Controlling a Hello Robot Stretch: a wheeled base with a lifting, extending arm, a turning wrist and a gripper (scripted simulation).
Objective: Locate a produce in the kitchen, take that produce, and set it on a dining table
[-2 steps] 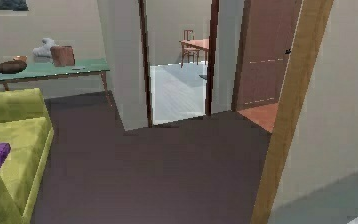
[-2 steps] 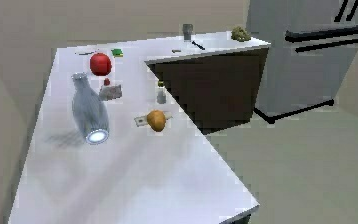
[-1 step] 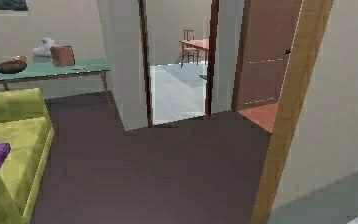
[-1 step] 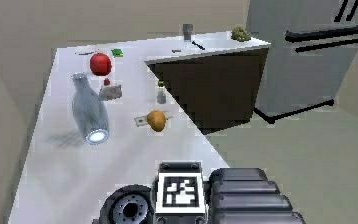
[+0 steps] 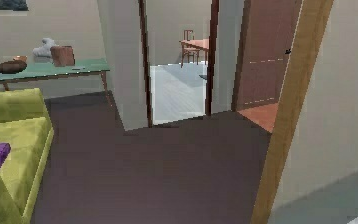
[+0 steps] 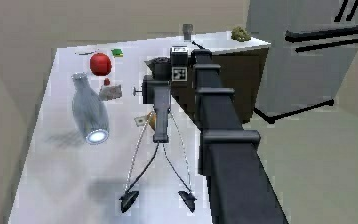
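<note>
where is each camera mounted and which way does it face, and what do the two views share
forward view: on the robot, facing ahead and somewhat down, at a yellow-green sofa, a green side table and an open doorway.
arm side view: on the robot's body, facing out sideways over a white counter with a red fruit and a glass bottle; the arm and gripper show.
shared: nothing I can match between them.

- Green sofa [image 5: 15, 135] runs off the forward view's left and bottom edges.
- Grey fridge [image 6: 312, 55] is cut by the arm side view's top and right edges.
- Greenish lump [image 6: 242, 34] at the tabletop's [image 6: 57, 165] far corner: too small to name.
</note>
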